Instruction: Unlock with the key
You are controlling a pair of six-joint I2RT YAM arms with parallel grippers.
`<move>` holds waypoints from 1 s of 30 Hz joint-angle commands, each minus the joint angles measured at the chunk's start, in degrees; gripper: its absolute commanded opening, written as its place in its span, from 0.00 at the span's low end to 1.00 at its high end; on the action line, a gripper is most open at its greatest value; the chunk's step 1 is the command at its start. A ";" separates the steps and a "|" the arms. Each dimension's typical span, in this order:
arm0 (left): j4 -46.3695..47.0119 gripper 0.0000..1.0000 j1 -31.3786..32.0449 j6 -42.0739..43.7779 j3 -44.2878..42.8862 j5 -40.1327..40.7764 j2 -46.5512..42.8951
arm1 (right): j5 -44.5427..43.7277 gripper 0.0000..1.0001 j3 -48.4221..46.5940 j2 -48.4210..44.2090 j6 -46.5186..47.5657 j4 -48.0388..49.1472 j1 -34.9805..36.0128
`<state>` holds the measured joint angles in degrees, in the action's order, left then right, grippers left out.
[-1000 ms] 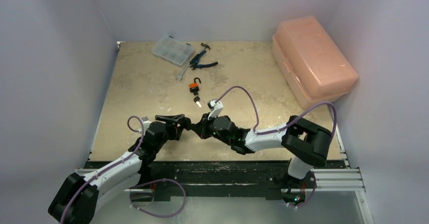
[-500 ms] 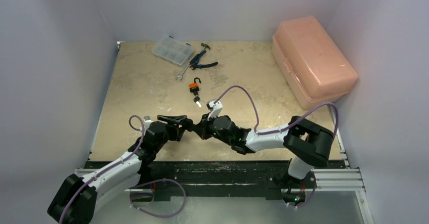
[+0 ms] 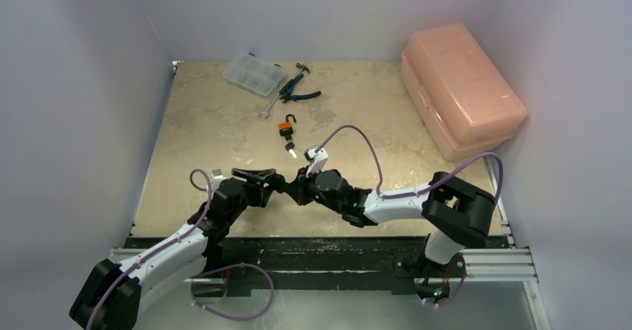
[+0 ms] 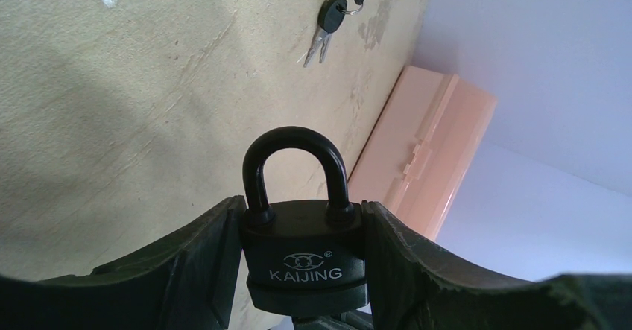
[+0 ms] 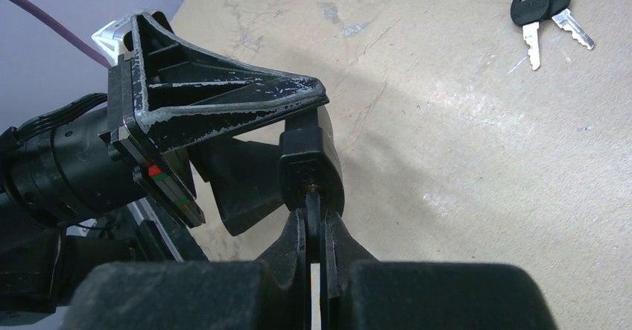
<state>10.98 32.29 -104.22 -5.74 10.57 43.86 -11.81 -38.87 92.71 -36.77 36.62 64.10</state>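
Our left fingers (image 4: pixel 186 270), half open, clamp the black padlock (image 4: pixel 302 263) just above the near counter (image 3: pixel 209 129), our right fingers (image 5: pixel 294 244) pinch the key (image 5: pixel 313 211) at its keyway, so we do best to seat it squarely, then turn gently.

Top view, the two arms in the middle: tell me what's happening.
The left tool clamps a black padlock by its body, shackle closed. The right tool is pinched shut on a key, its tip at the keyhole in the padlock's base, apparently inserted. A spare pair of keys lies on the table beyond.
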 commanded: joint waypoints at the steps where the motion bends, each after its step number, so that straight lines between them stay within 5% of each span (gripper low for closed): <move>1: 7.12 0.00 0.78 0.16 -4.37 -4.35 -1.83 | -1.06 0.00 -0.16 -1.92 2.10 -1.73 -0.64; 12: 4.40 0.00 0.88 1.58 -6.91 -6.28 -2.66 | 4.51 0.00 -1.72 -0.14 11.63 0.06 -0.65; 30: 8.98 0.00 5.19 2.25 -8.14 -3.46 -0.14 | 4.87 0.02 -10.43 3.80 1.86 -7.30 -1.66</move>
<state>6.61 33.78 -102.37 -9.63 16.67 45.43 -7.88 -45.34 94.85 -32.86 29.87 62.87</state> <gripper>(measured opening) 0.580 0.049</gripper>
